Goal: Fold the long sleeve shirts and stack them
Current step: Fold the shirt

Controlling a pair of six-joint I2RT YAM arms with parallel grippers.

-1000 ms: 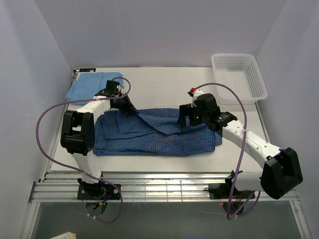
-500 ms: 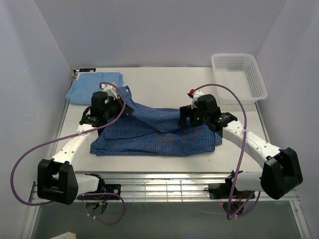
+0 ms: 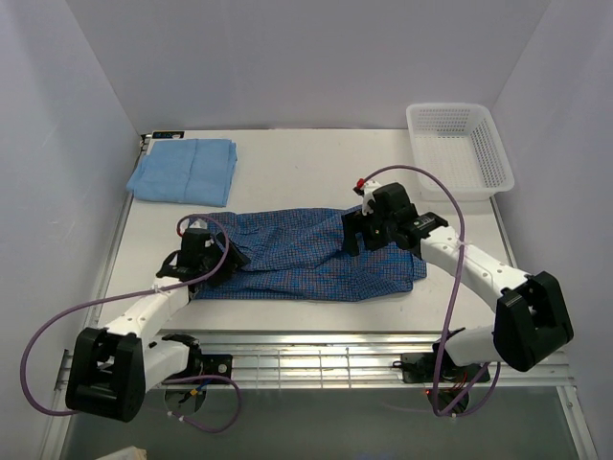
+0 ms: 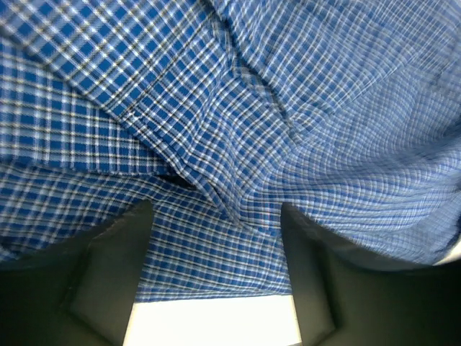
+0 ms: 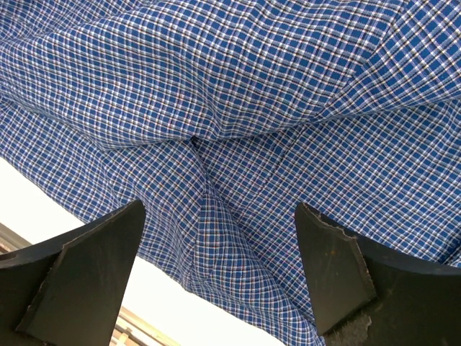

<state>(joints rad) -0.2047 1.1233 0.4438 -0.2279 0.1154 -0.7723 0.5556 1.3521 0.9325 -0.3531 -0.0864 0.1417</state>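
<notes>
The left claw [image 3: 233, 259] stands with its fingers apart, low over the near left corner of the dark blue checked shirt [image 3: 316, 259]. In its wrist view the left claw [image 4: 215, 209] holds nothing: wrinkled cloth lies under it and a strip of bare table shows just in front of the hem. The right claw [image 3: 354, 235] also has its fingers wide apart, over the far right part of the same shirt. In its own view the right claw [image 5: 220, 209] hangs above a raised crease in the cloth, and white table shows at the lower left. The checked shirt lies spread across the middle of the table [image 3: 297, 163], its near hem close to the table's near edge, with only a narrow strip of free surface there. On the far side there is more room: open table separates it from the folded light blue shirt [image 3: 184, 171] in the far left corner and from the white basket [image 3: 458, 107] at the far right. One second ago the left claw was closed at the far left of the checked shirt, near the light blue shirt. It has since carried the cloth toward the near side and let go, and the left arm now lies low. The right claw has hardly moved.
</notes>
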